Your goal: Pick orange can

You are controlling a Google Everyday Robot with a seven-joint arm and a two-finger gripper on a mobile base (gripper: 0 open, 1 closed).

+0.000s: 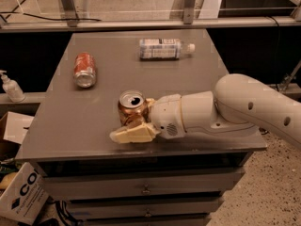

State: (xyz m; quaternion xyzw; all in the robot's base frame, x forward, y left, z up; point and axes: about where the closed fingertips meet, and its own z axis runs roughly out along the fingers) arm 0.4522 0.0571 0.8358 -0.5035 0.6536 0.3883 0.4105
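The orange can (131, 106) stands upright on the grey table (61, 126) near its front edge, copper-coloured with a silver pull-tab top. My gripper (130, 120) comes in from the right on a white arm (244, 109) and straddles the can. One cream finger (133, 133) lies in front of the can's base. The other finger (150, 101) shows just behind the can on its right. The jaws look open around the can, which rests on the table.
A redder can (84, 69) lies on its side at the left of the table. A clear white-labelled bottle (164, 48) lies at the back. A soap dispenser (10, 86) and cardboard boxes (21, 192) are to the left. Drawers are below the tabletop.
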